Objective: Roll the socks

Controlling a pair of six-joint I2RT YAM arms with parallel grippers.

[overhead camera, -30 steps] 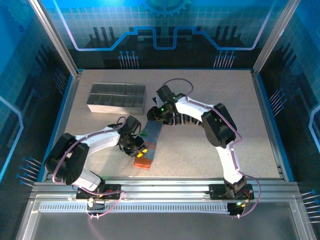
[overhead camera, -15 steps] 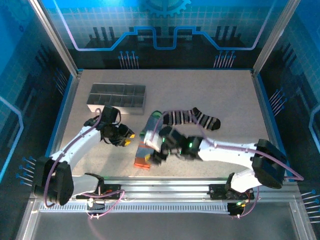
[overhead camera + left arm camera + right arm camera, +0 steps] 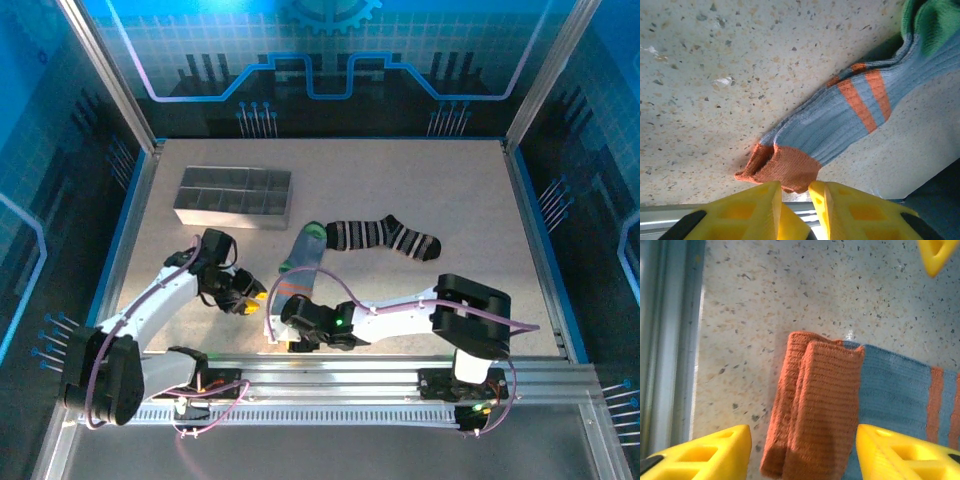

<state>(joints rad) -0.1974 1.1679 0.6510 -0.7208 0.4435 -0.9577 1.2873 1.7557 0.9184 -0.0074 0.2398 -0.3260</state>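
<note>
The grey-blue sock [image 3: 303,255] lies slanted on the table, green toe far, orange cuff [image 3: 815,405] near and folded double. My right gripper [image 3: 802,431] is open, one yellow finger on each side of the folded cuff, apart from it. My left gripper [image 3: 795,186] sits just left of the cuff [image 3: 782,167], its jaws a narrow slot with nothing in it, the tips at the cuff's corner. In the top view the left gripper [image 3: 250,297] and right gripper [image 3: 283,318] flank the sock's near end. The black white-striped sock [image 3: 385,236] lies flat to the right.
A grey compartmented tray [image 3: 233,197] stands at the back left. The metal rail of the table's near edge [image 3: 670,340] runs close in front of the cuff. The right arm [image 3: 400,310] stretches low along the front edge.
The right arm has swung from over the black sock down to the near edge, now at the cuff. The left gripper drew back left of the sock. The black sock is uncovered.
</note>
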